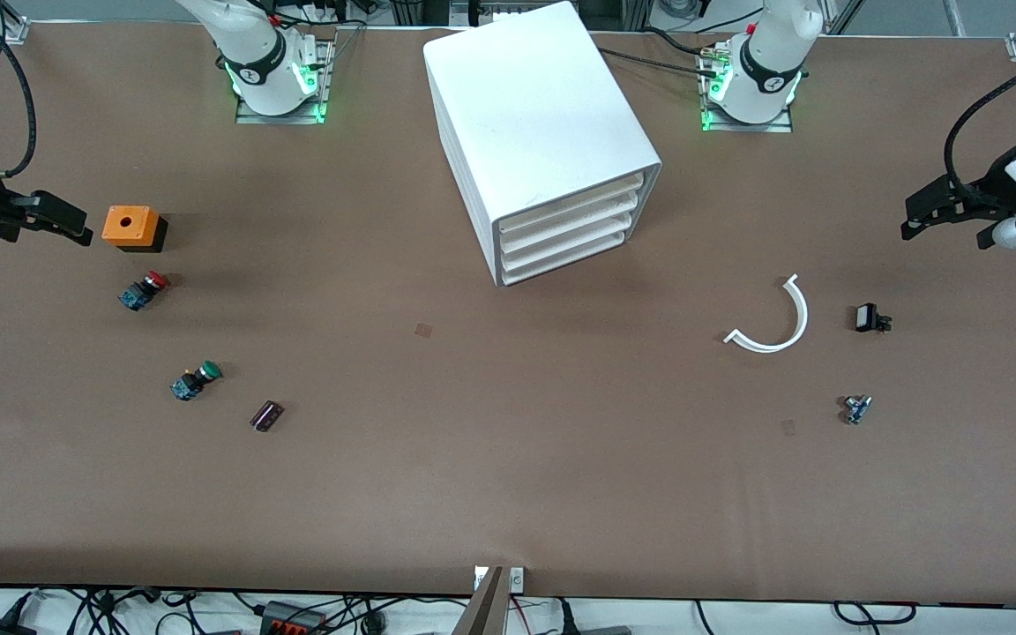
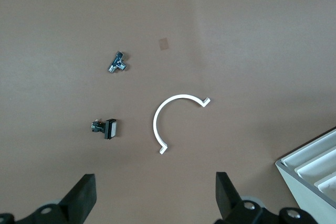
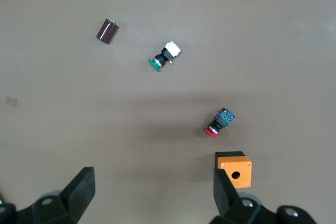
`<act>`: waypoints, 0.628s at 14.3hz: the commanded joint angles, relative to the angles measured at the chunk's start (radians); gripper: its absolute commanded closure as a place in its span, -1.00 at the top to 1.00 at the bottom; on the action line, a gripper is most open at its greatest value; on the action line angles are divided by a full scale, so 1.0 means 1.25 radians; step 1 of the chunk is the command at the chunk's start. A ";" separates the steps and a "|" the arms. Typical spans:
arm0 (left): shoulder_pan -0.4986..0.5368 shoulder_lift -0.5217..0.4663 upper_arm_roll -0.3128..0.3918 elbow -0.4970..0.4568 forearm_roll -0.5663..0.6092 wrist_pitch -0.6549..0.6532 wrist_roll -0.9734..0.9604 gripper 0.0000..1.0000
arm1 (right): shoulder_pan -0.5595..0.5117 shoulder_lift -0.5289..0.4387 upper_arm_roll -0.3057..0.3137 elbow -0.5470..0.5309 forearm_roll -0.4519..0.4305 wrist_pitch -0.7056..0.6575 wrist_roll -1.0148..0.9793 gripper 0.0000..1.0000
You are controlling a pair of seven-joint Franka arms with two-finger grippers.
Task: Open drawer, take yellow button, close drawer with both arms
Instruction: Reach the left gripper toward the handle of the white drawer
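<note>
The white cabinet (image 1: 536, 123) stands in the middle of the table between the two arm bases. Its four fronts face the front camera at a slant, and the topmost drawer (image 1: 571, 208) is shut. One corner of the cabinet (image 2: 310, 167) shows in the left wrist view. The button is hidden. My left gripper (image 1: 914, 227) hangs open over the left arm's end of the table, its fingers (image 2: 84, 195) wide apart over bare table. At the right arm's end my right gripper (image 1: 76, 231) is open and holds nothing, beside an orange box (image 3: 234, 169).
At the right arm's end lie the orange box (image 1: 131, 227), a red-capped button (image 1: 143, 291), a green-capped button (image 1: 196, 380) and a dark cylinder (image 1: 266, 415). Toward the left arm's end lie a white curved strip (image 1: 777, 322), a black part (image 1: 870, 318) and a small metal part (image 1: 857, 408).
</note>
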 commanded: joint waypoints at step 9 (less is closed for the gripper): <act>-0.009 -0.018 0.002 -0.010 0.019 -0.005 0.002 1.00 | 0.002 -0.006 0.001 -0.013 -0.005 0.018 -0.005 1.00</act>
